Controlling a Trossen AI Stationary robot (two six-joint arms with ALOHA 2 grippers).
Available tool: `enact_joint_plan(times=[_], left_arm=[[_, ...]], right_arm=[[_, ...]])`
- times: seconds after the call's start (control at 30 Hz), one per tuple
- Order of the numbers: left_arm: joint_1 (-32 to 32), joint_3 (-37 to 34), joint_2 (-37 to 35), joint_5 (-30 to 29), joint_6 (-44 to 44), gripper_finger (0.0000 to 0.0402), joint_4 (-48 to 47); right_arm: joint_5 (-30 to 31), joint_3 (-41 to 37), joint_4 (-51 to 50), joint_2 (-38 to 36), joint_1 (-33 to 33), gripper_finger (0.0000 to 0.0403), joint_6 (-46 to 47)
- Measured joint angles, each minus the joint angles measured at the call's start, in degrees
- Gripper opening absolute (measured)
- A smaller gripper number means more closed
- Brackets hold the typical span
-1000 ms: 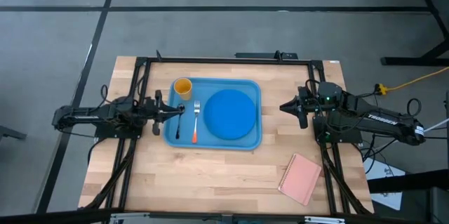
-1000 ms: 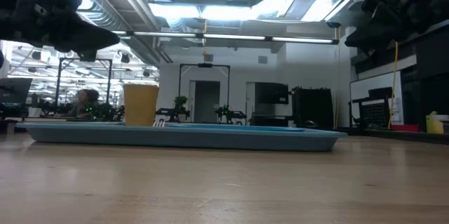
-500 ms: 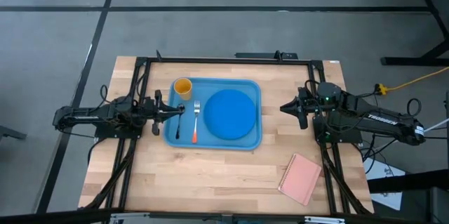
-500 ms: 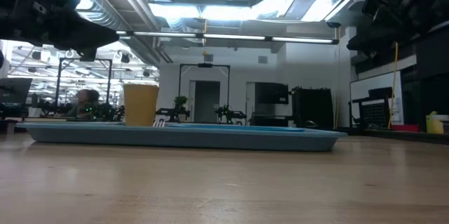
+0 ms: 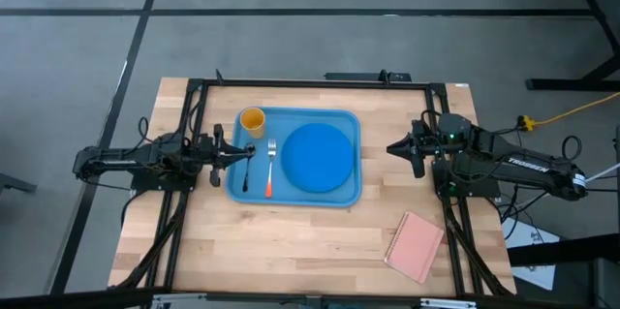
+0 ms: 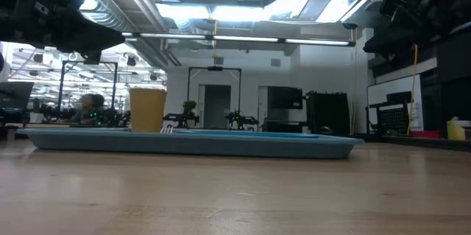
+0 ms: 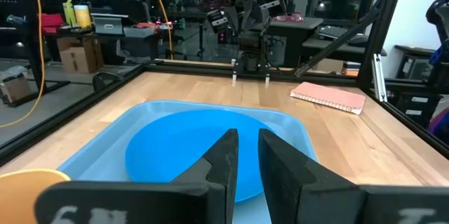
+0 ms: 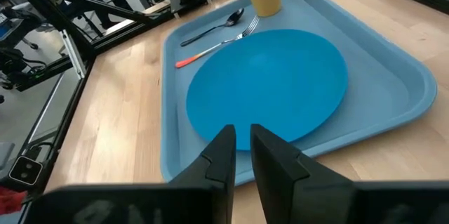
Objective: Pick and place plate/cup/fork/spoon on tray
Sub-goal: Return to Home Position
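Note:
The light blue tray [image 5: 291, 196] lies on the table's middle. On it lie the deep blue plate [image 5: 318, 157], the fork [image 5: 270, 169] with its orange handle tip toward the near edge, and the dark spoon [image 5: 249, 171] just left of the fork. The yellow-orange cup [image 5: 252, 121] stands upright in the tray's far left corner. My left gripper [image 5: 250, 151] is slightly open and empty, raised over the tray's left rim. My right gripper [image 5: 391, 147] is slightly open and empty, raised off the table just right of the tray.
A pink book [image 5: 415, 246] lies on the table at the near right. Black frame rails [image 5: 194, 106] run along the table's left, right and far sides. Bare wood shows along the near edge in front of the tray.

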Motion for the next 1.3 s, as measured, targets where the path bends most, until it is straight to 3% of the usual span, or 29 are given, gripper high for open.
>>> enact_joint_plan(times=[0.27, 0.37, 0.83, 1.3], left_arm=[[0.0, 0.0, 0.0, -0.02, -0.02, 0.0051, 0.01], [-0.01, 0.0, 0.0, -0.03, -0.02, 0.0051, 0.01], [0.0, 0.0, 0.02, -0.03, -0.02, 0.0051, 0.03], [0.0, 0.0, 0.02, -0.07, -0.02, 0.0051, 0.03]], right_arm=[[3.39, -2.24, 1.61, -1.91, 0.16, 0.0051, -0.04], [6.12, -6.48, 7.66, -4.74, 1.05, 0.0051, -1.52], [6.14, -20.67, 29.65, -13.74, 6.47, 0.0051, -4.95], [8.88, -20.65, 24.4, -16.1, 7.26, 0.0051, -9.51]])
